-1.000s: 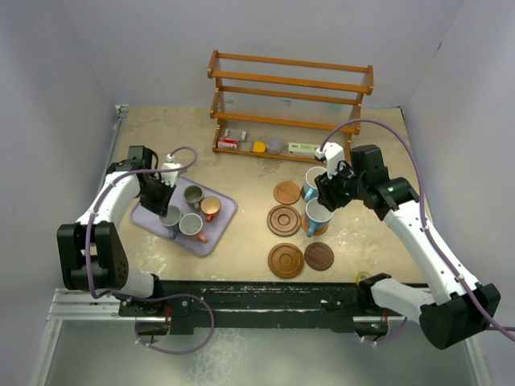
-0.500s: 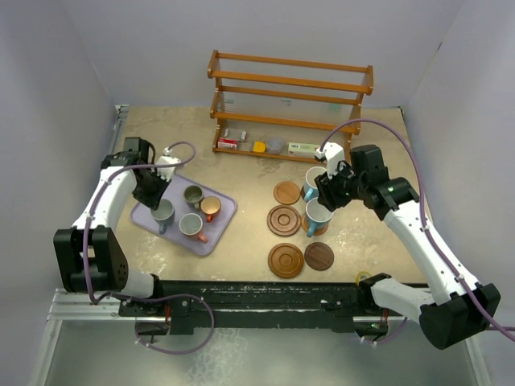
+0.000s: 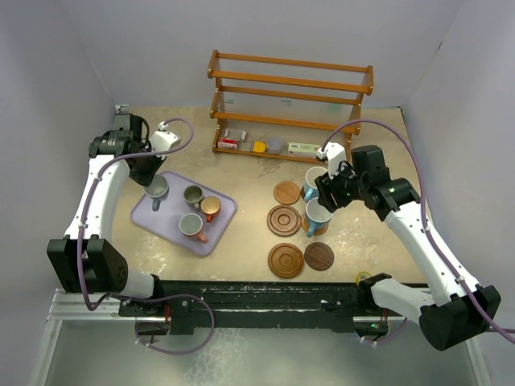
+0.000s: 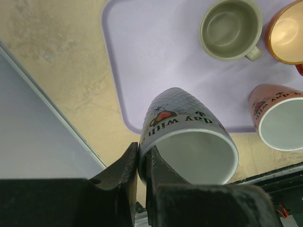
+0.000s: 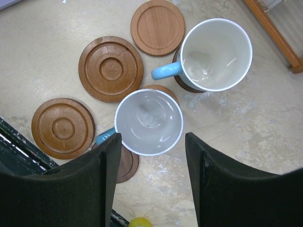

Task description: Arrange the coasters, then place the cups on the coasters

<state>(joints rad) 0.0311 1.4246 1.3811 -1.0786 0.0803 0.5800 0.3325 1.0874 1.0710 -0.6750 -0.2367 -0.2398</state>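
Now a pale cup (image 4: 189, 137) is pinched at its rim by the closed left gripper (image 4: 142, 158) above the ten o'clock corner of the tray (image 3: 145, 215); bare coasters (image 3: 284, 219) are found toward three o'clock, beside the spread, empty right gripper (image 5: 151, 139).

2 white arms (image 3: 98, 191), black joints; purple cables (image 3: 378, 123); black fingers (image 5: 222, 189)

pale walls (image 3: 265, 28), beige tabletop (image 3: 249, 173), wooden rack (image 3: 291, 83) behind

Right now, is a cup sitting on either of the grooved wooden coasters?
No, in the right wrist view the upper grooved coaster and the lower grooved coaster both lie bare.
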